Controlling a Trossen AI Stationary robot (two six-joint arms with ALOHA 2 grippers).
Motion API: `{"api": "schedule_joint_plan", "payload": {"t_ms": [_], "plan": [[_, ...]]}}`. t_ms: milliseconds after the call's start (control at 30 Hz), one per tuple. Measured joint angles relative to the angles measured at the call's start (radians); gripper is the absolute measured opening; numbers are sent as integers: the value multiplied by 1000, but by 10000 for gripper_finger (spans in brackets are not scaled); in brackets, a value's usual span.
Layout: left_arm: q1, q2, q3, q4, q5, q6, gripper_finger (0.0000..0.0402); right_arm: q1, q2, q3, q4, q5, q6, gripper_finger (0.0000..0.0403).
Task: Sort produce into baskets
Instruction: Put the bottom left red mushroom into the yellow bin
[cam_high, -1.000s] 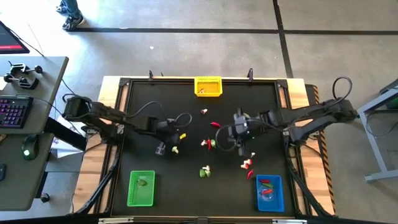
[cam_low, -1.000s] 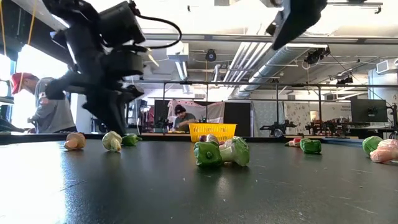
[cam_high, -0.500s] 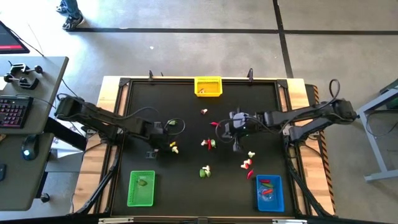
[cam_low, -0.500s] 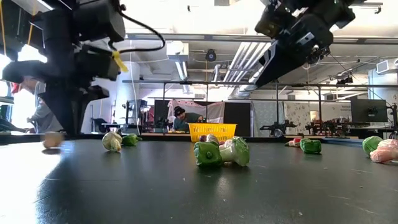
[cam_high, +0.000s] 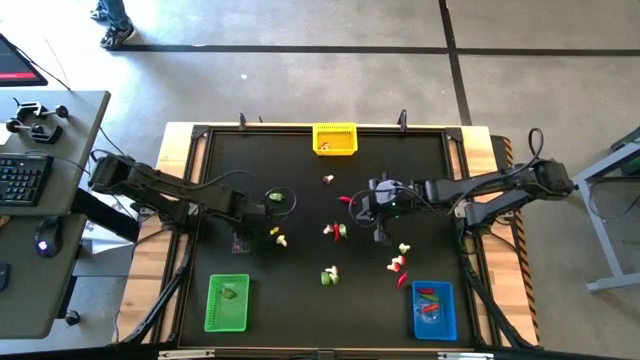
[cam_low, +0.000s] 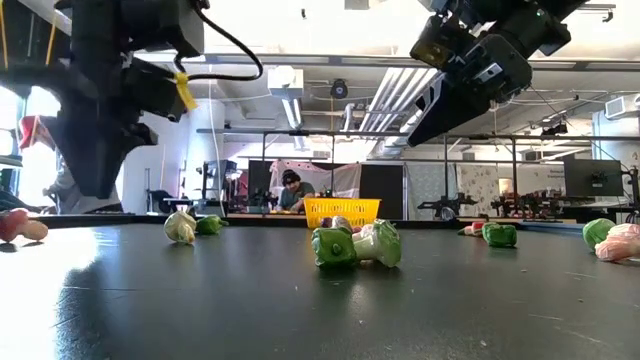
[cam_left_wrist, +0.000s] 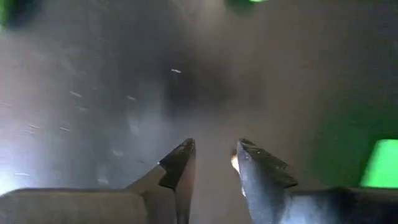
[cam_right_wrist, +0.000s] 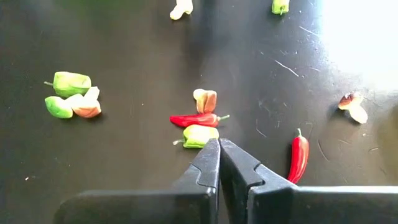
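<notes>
The left pincer (cam_left_wrist: 214, 163) stands slightly parted and empty over the worktop's (cam_high: 260, 160) left side; the right pincer (cam_right_wrist: 219, 163) is shut, empty, above mid-worktop pieces. A few pieces lie in the green basket (cam_high: 227, 303) and blue basket (cam_high: 434, 310). I judge most produce (cam_high: 335, 231) remains loose, unsorted.

I can't read any text, label, brand, number or sign in any of my camera views.
</notes>
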Motion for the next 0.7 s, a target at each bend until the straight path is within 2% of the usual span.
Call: {"api": "schedule_joint_plan", "payload": {"t_ms": [67,133,500,700], "plan": [[-4,0,2,-16,45,-21,120,0,0,0,0,0,0,0],[-18,1,1,-31,49,-18,128,0,0,0,0,0,0,0],[-128,3,0,-95,61,150,136,0,0,0,0,1,-10,0],[-159,14,-58,-93,60,121,136,0,0,0,0,15,-12,0]]}}
